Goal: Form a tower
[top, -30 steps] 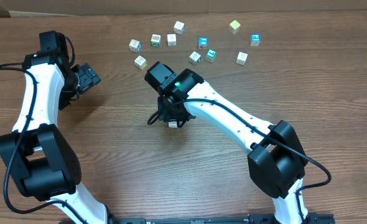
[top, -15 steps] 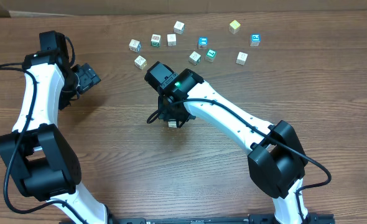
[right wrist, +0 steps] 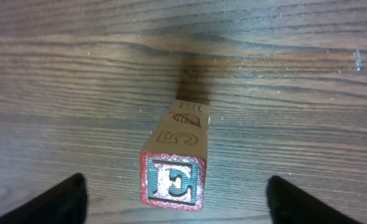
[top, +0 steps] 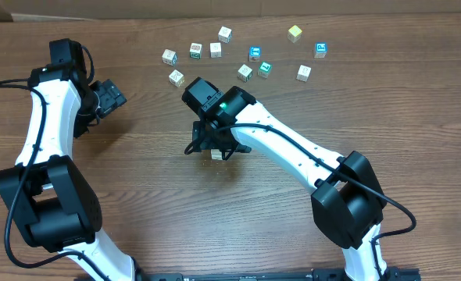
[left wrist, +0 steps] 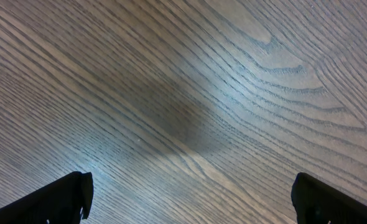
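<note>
We see the right fingers (right wrist: 59, 202) just sprung wide off the tower (right wrist: 174, 163), now standing free on the worktop (top: 137, 195), another cube seemingly placed; the left fingers (left wrist: 62, 198) wait wide, empty, well apart.

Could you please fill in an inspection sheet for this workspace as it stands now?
Surface: wooden table, no spills or marks seen.
Job's things: tower upright, one cube wide, letter E on its top face.
Clutter: loose cubes scattered at the far side, apart from the tower.
Grippers: right gripper open, jaws either side of the tower, not touching; left gripper open over bare wood.
Cables: black cable beside the left arm, away from the cubes.
Surroundings: pale strip beyond the far edge; nothing more seen.
</note>
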`<state>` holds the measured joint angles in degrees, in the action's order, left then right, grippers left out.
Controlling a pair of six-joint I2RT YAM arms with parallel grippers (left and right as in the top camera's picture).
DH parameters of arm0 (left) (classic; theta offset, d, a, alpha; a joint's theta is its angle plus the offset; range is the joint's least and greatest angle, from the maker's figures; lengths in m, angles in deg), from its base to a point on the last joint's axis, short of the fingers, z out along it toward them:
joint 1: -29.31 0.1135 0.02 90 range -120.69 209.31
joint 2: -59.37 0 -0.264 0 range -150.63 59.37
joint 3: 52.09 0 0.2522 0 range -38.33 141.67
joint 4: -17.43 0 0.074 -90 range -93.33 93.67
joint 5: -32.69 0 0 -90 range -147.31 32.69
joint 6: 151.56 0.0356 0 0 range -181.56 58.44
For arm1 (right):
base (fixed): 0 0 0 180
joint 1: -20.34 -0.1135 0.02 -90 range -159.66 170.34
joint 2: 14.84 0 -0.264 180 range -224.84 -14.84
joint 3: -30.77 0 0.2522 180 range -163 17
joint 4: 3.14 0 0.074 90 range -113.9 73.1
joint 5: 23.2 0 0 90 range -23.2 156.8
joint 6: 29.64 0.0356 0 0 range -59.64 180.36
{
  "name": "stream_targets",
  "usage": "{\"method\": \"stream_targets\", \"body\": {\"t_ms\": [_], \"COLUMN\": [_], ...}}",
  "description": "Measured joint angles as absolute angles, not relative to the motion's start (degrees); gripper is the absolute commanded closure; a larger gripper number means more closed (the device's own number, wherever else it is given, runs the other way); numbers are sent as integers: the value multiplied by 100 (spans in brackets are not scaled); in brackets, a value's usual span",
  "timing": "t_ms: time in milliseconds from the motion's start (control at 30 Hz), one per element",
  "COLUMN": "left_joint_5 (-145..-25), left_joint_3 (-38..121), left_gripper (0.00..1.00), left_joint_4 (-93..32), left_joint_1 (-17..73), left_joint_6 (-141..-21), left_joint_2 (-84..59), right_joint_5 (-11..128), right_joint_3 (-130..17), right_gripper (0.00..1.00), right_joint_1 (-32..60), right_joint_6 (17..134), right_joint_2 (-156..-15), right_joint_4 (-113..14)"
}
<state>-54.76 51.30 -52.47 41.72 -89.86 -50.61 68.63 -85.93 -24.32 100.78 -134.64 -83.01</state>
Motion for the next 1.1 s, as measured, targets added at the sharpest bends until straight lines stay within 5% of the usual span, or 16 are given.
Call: {"method": "stream_targets", "body": {"t_ms": [500, 667, 833, 1100], "left_joint_5": [-5476, -5478, -5478, -5478], "left_joint_3": [5130, 5130, 5130, 5130], "left_gripper": [1, 1, 0, 0], "left_joint_4": [-5247, -5247, -5249, -5247], "left_joint_1": [4172, 4172, 4172, 4172], "left_joint_6": [-8986, -8986, -8986, -8988], "left_joint_2": [-5061, -5061, -5061, -5061], "right_joint_5": [5977, 5774, 6161, 6364], "right_joint_3": [-9467, -9467, -9378, -8825], "right_gripper": [0, 7, 0, 5], "right_joint_1": [-1676, -1726, -1892, -2117], "right_joint_6": [10299, 10397, 10756, 10883], "right_joint_2": [-13499, -13502, -13502, -13502], "right_joint_4": [-8423, -8554, -8961, -8524]}}
